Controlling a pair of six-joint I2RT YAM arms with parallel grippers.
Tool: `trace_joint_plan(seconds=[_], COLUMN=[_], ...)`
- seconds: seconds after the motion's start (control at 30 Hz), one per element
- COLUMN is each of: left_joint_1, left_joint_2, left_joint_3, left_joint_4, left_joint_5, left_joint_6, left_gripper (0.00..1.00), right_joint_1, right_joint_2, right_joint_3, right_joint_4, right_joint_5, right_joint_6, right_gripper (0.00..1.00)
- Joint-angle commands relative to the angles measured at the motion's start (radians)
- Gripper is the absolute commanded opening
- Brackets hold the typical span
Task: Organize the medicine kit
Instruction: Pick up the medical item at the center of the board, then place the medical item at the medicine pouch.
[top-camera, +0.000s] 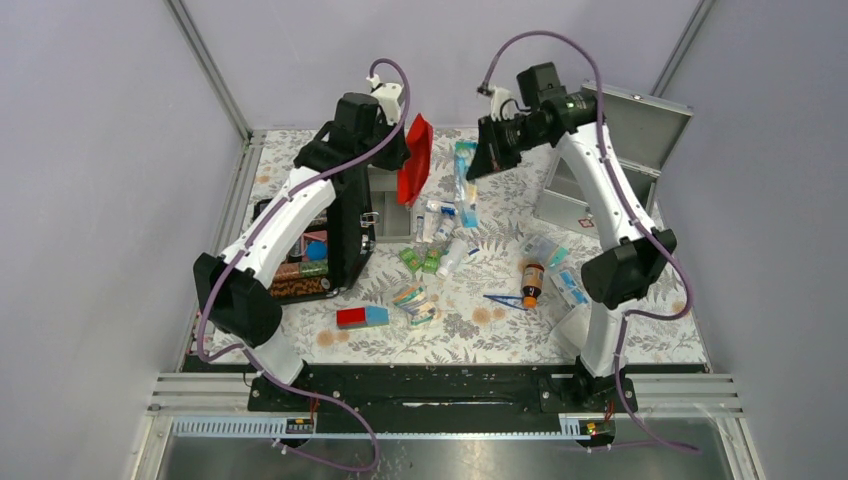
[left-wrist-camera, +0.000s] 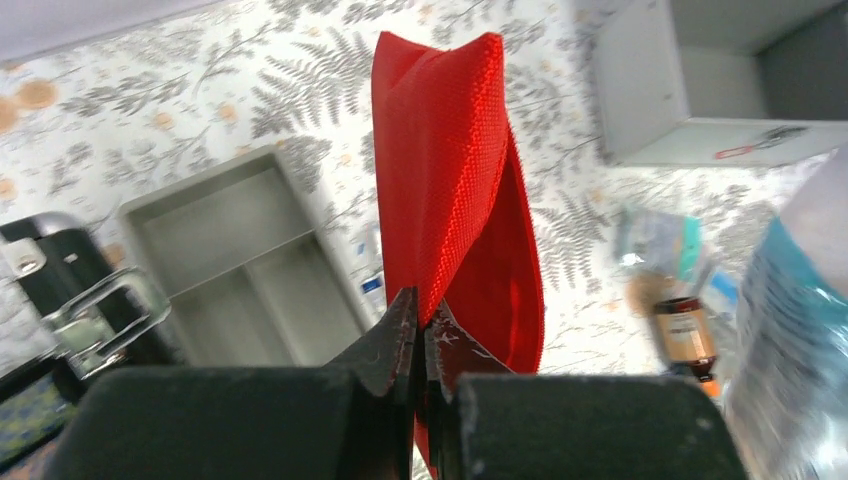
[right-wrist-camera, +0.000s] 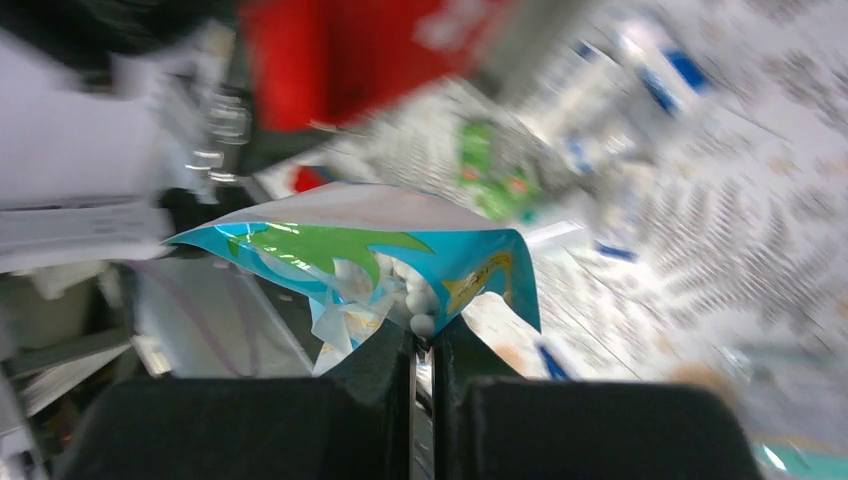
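Looking from above: medicine kit (top-camera: 562, 210) open on the patterned desk (top-camera: 660, 335), lid tipped back. Just left of the kit and clear of it, right fingers (top-camera: 482, 158) clamped on a blue-green packet (top-camera: 465, 180). Farther left of the kit, left fingers (top-camera: 398, 148) nipping a red pouch (top-camera: 415, 160), lifted and upright, with a grey tray (top-camera: 392, 215) also on that side.

Moving to the left wrist: fingers pressed together on the pouch's lower edge, kit up and right beyond the pouch, well apart from them, a brown bottle (left-wrist-camera: 685, 335) below the kit in frame.

Turning to the right wrist: fingers closed on the packet's corner. Heavy blur, kit not discernible.
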Motion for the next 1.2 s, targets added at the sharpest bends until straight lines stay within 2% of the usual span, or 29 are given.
trace_joint_plan(seconds=[0.0,0.13,0.23,0.4,0.67,0.8,0.93,1.17], left_joint_1=[0.013,0.027,0.051,0.058,0.082,0.094,0.105,0.113], left_joint_2=[-0.02,0.003,0.048,0.045,0.042,0.042,0.041,0.04], left_joint_3=[-0.03,-0.042,-0.026,-0.071,-0.064,-0.065,-0.073,-0.088], left_joint_4=[0.241,0.323,0.345,0.408,0.41,0.406,0.4,0.419], left_joint_5=[0.159,0.24,0.317,0.405,0.479,0.499,0.492,0.491], left_joint_6=[-0.11,-0.213,-0.341,-0.407,-0.383,-0.378,-0.38,-0.394], left_gripper=[0.0,0.0,0.0,0.0,0.0,0.0,0.0,0.0], right_joint_1=[0.0,-0.001,0.002,0.008,0.007,0.006,0.002,0.004], right_joint_2=[0.018,0.108,0.147,0.169,0.144,0.122,0.109,0.076], right_joint_3=[0.079,0.157,0.172,0.214,0.178,0.15,0.133,0.085], right_joint_4=[0.135,0.321,0.553,0.692,0.73,0.67,0.633,0.557], right_joint_5=[-0.392,-0.546,-0.574,-0.525,-0.445,-0.414,-0.399,-0.251], right_joint_6=[0.206,0.416,0.609,0.655,0.437,0.318,0.28,0.169], right_gripper=[0.09,0.13,0.13,0.14,0.14,0.14,0.14,0.11])
